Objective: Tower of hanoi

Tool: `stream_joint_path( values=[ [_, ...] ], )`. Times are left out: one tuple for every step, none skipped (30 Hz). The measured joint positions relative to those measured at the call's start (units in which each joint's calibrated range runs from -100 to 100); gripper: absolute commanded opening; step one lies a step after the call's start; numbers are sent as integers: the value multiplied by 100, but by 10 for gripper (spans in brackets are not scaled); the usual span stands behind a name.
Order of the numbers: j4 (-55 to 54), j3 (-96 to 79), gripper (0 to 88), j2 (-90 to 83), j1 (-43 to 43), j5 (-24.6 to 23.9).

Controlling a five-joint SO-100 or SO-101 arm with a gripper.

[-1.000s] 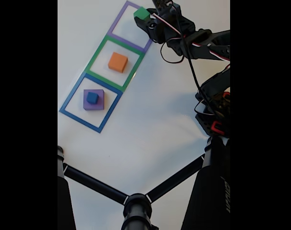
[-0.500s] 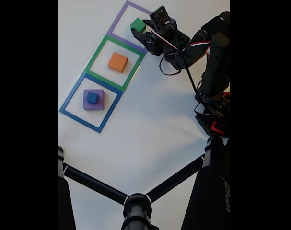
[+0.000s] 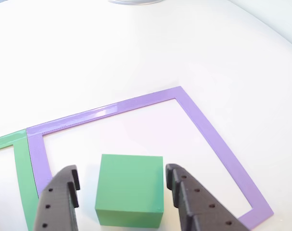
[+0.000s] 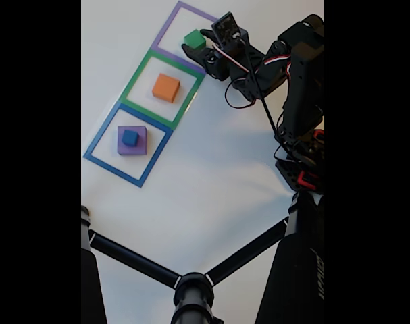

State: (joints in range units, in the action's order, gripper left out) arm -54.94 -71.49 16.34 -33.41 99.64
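Observation:
The green block (image 3: 130,190) rests flat on the white table inside the purple square outline (image 3: 203,125). My gripper (image 3: 121,172) is open around it, the left finger (image 3: 59,202) clearly apart from it and the right finger (image 3: 194,204) close beside it. The fixed view shows the same green block (image 4: 194,38) between the fingers of the gripper (image 4: 197,42). The orange block (image 4: 166,88) sits in the green outline (image 4: 138,73). The blue cube (image 4: 130,138) lies on the flat purple block (image 4: 140,146) in the blue outline (image 4: 100,143).
In the fixed view, black tripod legs (image 4: 134,260) cross the bottom and the arm's base (image 4: 302,169) stands at the right. A stretch of bare white table (image 4: 211,182) lies between the outlines and the tripod.
The gripper has come down and toward the arm's base with the green block. The block, held high over the purple outline's far edge a second ago, now rests inside the outline.

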Motion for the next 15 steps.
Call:
stream_joint_path(
  values=[
    [0, 27, 209, 0, 0, 0],
    [-8, 44, 208, 0, 0, 18],
    [-8, 53, 208, 0, 0, 36],
    [-8, 53, 209, 0, 23, 36],
    [8, 53, 209, -17, 59, 18],
    [81, 53, 209, -101, 94, 36],
    [202, 44, 209, -245, 117, 36],
    [347, 27, 207, -439, 129, 36],
    [532, -18, 201, -659, 129, 36],
    [766, -62, 188, -912, 129, 36],
    [1040, -89, 176, -1207, 129, 36],
    [1322, -133, 156, -1511, 129, 36],
    [1636, -133, 136, -1815, 129, 36],
    [1991, -133, 119, -2153, 129, 36],
    [2410, -133, 102, -2524, 129, 36]
  ],
)
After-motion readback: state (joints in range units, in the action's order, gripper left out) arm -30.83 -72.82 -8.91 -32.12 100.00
